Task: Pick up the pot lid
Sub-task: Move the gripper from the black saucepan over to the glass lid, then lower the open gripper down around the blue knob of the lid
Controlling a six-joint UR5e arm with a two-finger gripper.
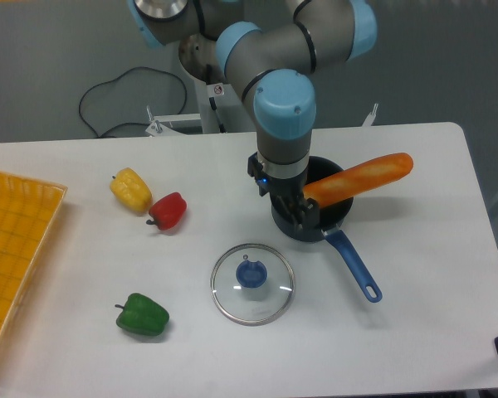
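The pot lid (252,283) is a round glass disc with a metal rim and a blue knob, lying flat on the white table near the front centre. My gripper (295,213) hangs up and to the right of it, over the left edge of a black pot (332,217), well apart from the lid. Its dark fingers point down and I see nothing held between them. From this angle I cannot make out how wide they stand.
The black pot has a blue handle (354,264) pointing front right and a baguette (359,178) resting across it. A yellow pepper (130,189), a red pepper (168,211) and a green pepper (142,315) lie left of the lid. A yellow tray (12,257) sits at the left edge.
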